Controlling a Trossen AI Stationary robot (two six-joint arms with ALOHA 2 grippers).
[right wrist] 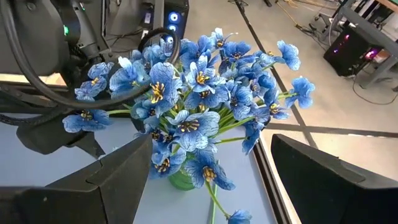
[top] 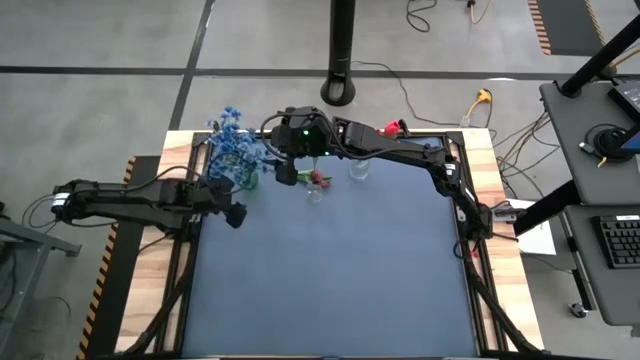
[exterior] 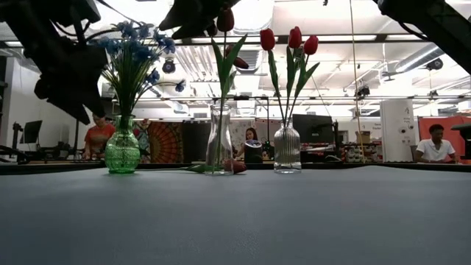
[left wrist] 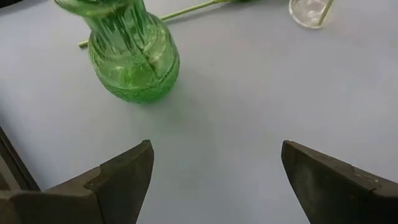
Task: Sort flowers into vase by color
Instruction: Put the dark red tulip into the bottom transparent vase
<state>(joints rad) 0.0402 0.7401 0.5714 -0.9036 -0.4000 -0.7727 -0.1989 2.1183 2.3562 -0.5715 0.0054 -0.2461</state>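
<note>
Blue flowers [right wrist: 199,106] stand in green vase [left wrist: 134,59]; one red flower [exterior: 234,166] lies on mat. Left gripper [left wrist: 211,180] and right gripper [right wrist: 205,180] both spread, holding nothing.

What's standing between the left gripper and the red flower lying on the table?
Only partly something: the green vase stands ahead of the left gripper, off to one side, and hides a middle stretch of the fallen red flower's stem. The rest of its stem lies on bare mat, seemingly unobstructed.
</note>
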